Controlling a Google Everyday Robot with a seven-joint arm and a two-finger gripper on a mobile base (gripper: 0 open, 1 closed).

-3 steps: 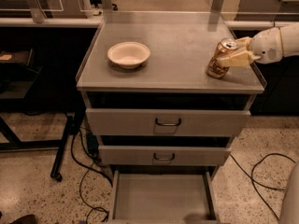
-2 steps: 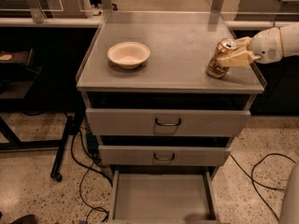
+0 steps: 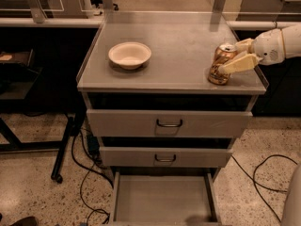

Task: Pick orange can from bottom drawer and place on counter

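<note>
The orange can [image 3: 220,66] stands on the counter [image 3: 181,34] near its front right corner, leaning slightly. My gripper [image 3: 230,56] reaches in from the right, one cream finger across the can's front and the other behind it, opening to let go of the can. The bottom drawer [image 3: 162,202] is pulled open below and shows only a bare grey tray.
A cream bowl [image 3: 130,54] sits on the left of the counter. The two upper drawers [image 3: 168,123] with dark handles are shut. Black cables [image 3: 84,173] lie on the floor left and right. Dark benches stand on both sides of the cabinet.
</note>
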